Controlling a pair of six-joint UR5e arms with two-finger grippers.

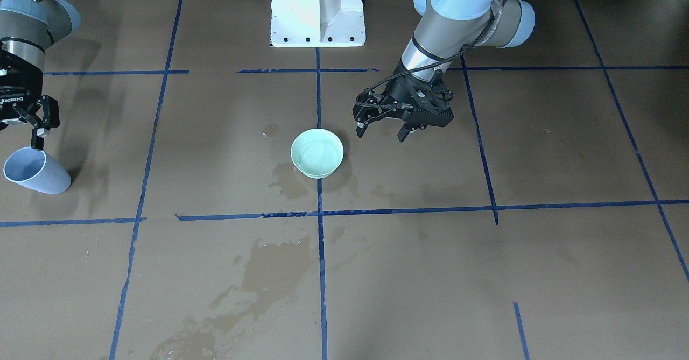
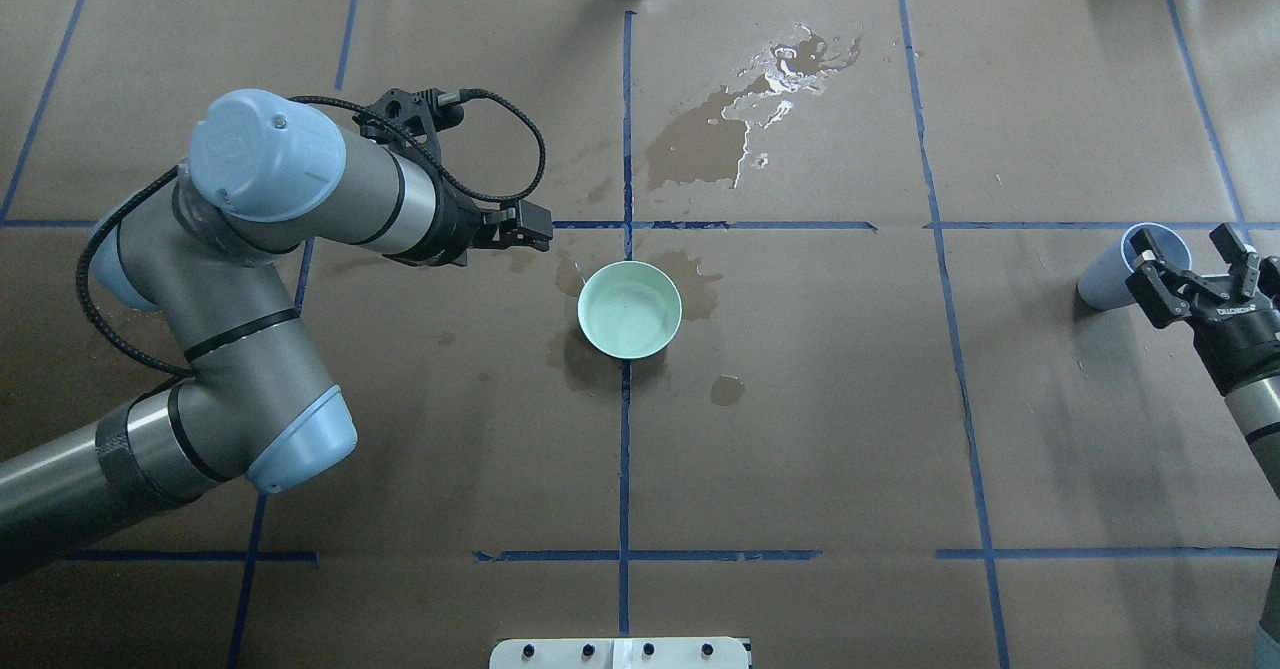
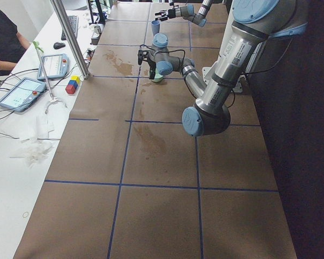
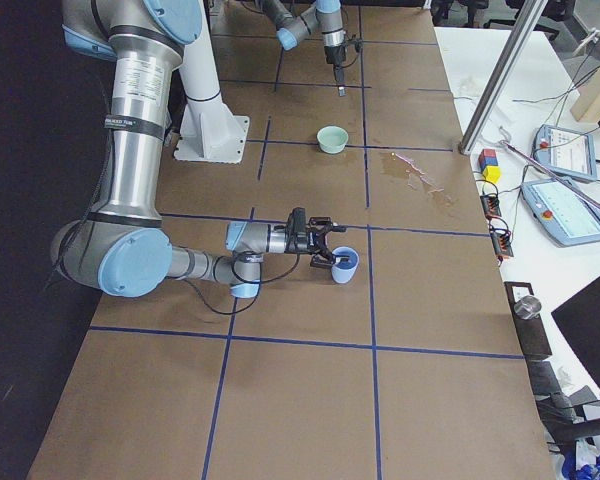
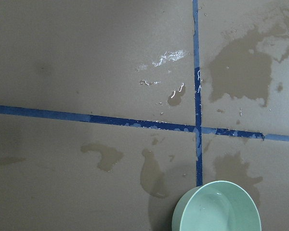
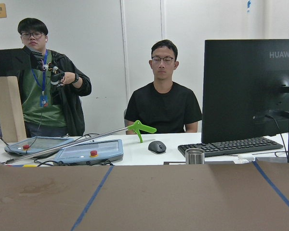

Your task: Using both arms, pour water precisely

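A pale green bowl (image 1: 317, 153) stands at the table's middle; it also shows in the overhead view (image 2: 630, 309) and at the bottom of the left wrist view (image 5: 216, 207). Faint glints of water (image 5: 214, 211) show inside it. My left gripper (image 1: 381, 132) hangs open and empty just beside the bowl, on my left of it (image 2: 525, 231). A pale blue cup (image 2: 1125, 271) stands far to my right. My right gripper (image 2: 1195, 247) is open at the cup's rim, with one finger (image 2: 1150, 249) over the mouth. The cup shows in the front view too (image 1: 35, 170).
Dark wet stains (image 2: 700, 139) spread over the brown paper beyond the bowl and around it (image 1: 288, 180). Blue tape lines (image 2: 625, 449) cross the table. The white pedestal (image 1: 317, 10) stands at my base. Operators (image 6: 164, 91), tablets and a monitor are behind the table's far edge.
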